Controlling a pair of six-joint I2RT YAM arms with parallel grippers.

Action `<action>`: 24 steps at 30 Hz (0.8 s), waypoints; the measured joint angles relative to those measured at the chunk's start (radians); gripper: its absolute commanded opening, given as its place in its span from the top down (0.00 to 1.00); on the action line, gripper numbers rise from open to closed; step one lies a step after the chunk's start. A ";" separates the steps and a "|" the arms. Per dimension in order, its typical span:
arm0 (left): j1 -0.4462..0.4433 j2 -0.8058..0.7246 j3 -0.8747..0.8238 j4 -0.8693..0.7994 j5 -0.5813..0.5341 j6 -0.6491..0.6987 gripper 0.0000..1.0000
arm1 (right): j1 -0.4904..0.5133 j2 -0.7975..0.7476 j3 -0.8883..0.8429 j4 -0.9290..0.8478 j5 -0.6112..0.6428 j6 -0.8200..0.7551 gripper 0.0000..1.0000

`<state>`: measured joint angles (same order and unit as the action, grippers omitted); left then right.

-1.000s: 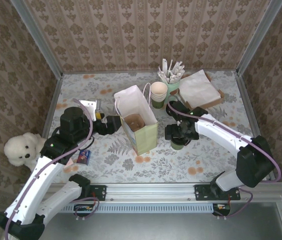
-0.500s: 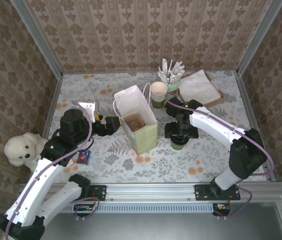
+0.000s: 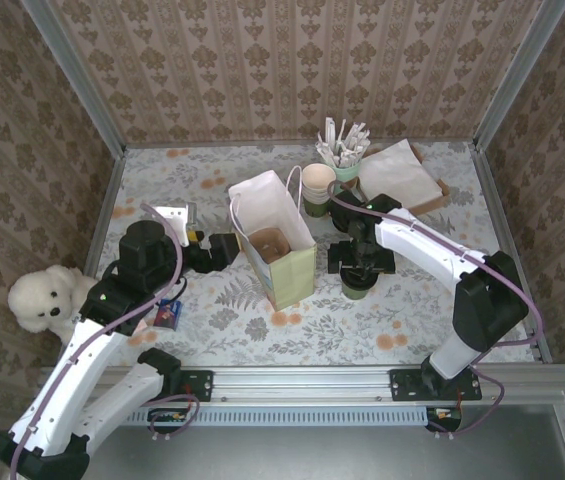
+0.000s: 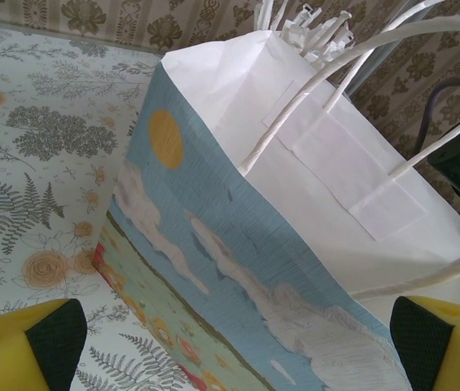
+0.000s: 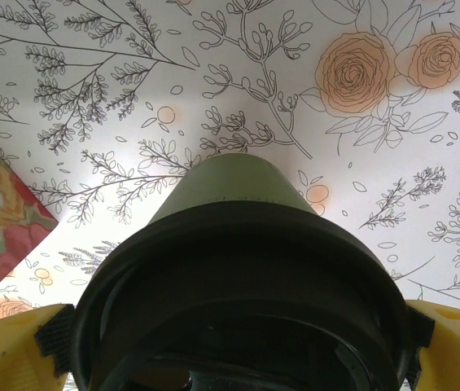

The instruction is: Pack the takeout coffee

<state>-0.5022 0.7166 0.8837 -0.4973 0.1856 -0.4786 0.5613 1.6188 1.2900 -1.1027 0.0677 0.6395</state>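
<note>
A white paper bag [image 3: 290,275] with a painted front stands open mid-table; a brown pulp carrier [image 3: 270,243] lies inside it. A stack of cream and green paper cups stands behind the bag. My left gripper [image 3: 226,248] is open at the bag's left side, and the bag's painted wall [image 4: 238,244] spans the gap between its fingers [image 4: 26,346]. My right gripper [image 3: 360,262] is open, right of the bag, over a dark green cup with a black lid [image 5: 238,269]. Its pads [image 5: 54,338] flank the lid's rim.
A green cup of white sticks [image 3: 342,152] and a napkin stack [image 3: 399,176] stand at the back right. A white teddy bear [image 3: 40,297] sits by the left wall, with a small blue card [image 3: 169,314] and a white item [image 3: 176,213] near the left arm.
The right arm's elbow has swung left and its gripper has turned slightly over the lidded cup. The left gripper has stayed at the bag.
</note>
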 measured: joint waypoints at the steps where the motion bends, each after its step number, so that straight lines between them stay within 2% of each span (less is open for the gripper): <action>1: 0.000 0.000 0.000 0.000 0.000 0.000 0.00 | 0.000 0.001 0.000 -0.001 0.000 0.000 0.00; 24: 0.006 0.013 0.000 0.000 0.000 0.000 0.00 | 0.000 0.001 -0.013 -0.005 -0.016 0.001 0.00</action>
<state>-0.4957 0.7292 0.8837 -0.4973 0.1856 -0.4789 0.5610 1.6196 1.2770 -1.1076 0.0513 0.6403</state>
